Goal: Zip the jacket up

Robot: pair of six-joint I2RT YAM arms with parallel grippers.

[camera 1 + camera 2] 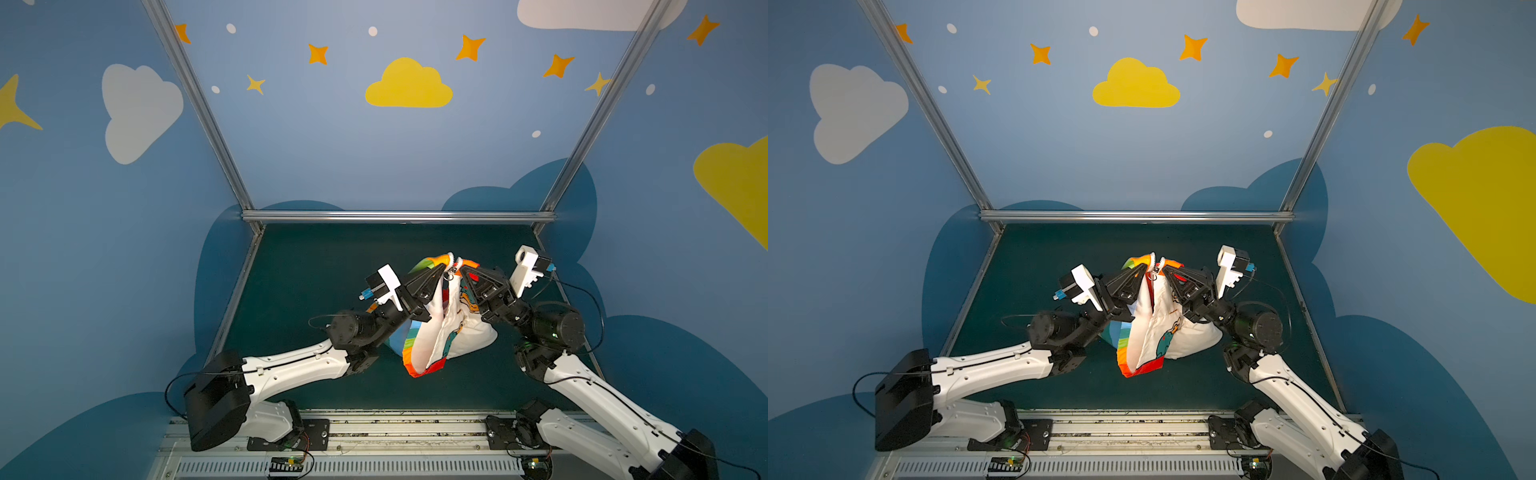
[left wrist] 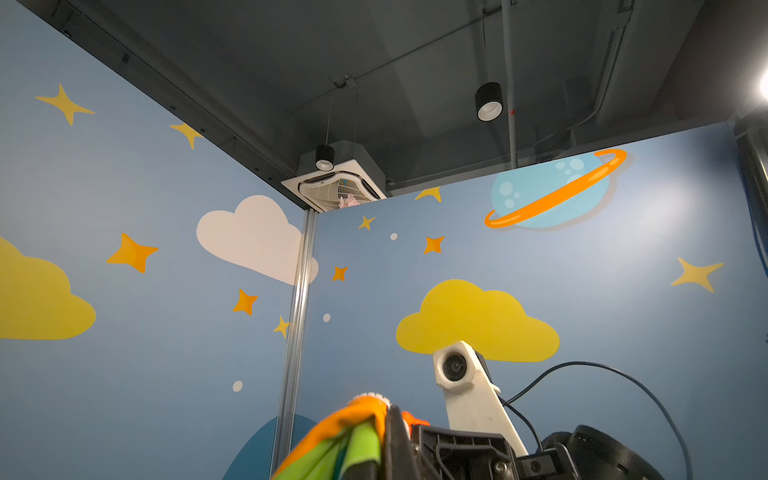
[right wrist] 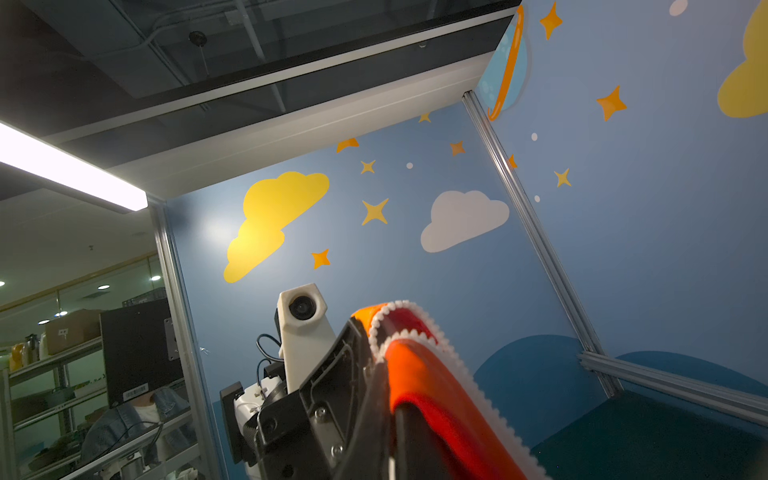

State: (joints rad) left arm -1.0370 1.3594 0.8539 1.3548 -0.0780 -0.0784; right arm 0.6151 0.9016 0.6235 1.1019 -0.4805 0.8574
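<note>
Bare green mat stretches free beyond and outside the fingers; between them the hanging jacket apparently blocks passage.

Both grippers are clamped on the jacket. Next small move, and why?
Probably ease left gripper and right gripper together: each pinches one zipper edge of the lifted jacket, a gap separates the toothed edges, and the front hangs open below.

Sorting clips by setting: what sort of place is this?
Probably a robot recording booth inside an office or lab: aluminium frame holding blue panels with cloud and star decals, a dark green tabletop, and, in the right wrist view, storage shelves beyond the booth.
</note>
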